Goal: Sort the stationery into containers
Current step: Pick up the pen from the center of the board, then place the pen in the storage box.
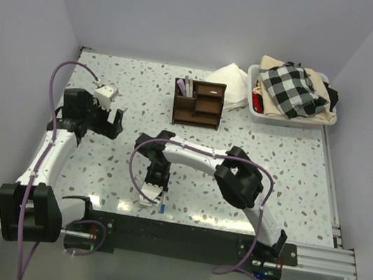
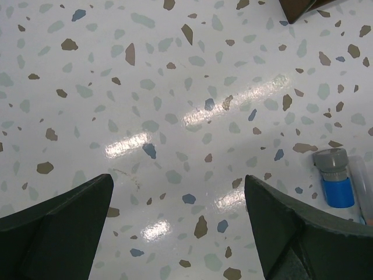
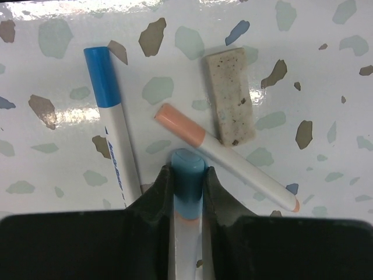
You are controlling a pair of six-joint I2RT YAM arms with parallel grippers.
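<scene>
In the right wrist view my right gripper (image 3: pixel 189 172) is shut on a white marker with a light blue cap (image 3: pixel 189 158), low over the table. Beside it lie a blue-capped white marker (image 3: pixel 112 125), an orange-capped white marker (image 3: pixel 224 156) and a stubby beige eraser (image 3: pixel 229 96). From above, the right gripper (image 1: pixel 156 181) is near the table's front edge, over these pens (image 1: pixel 151 198). The dark brown wooden organizer (image 1: pixel 198 103) stands at the back middle. My left gripper (image 1: pixel 109 119) is open and empty over bare table (image 2: pixel 178 179).
A white bin with checkered cloth (image 1: pixel 293 93) stands at the back right, with a white cloth (image 1: pixel 231 83) next to the organizer. A short blue stick with a grey cap (image 2: pixel 333 178) lies at the right edge of the left wrist view. The organizer's corner (image 2: pixel 303 7) shows at its top.
</scene>
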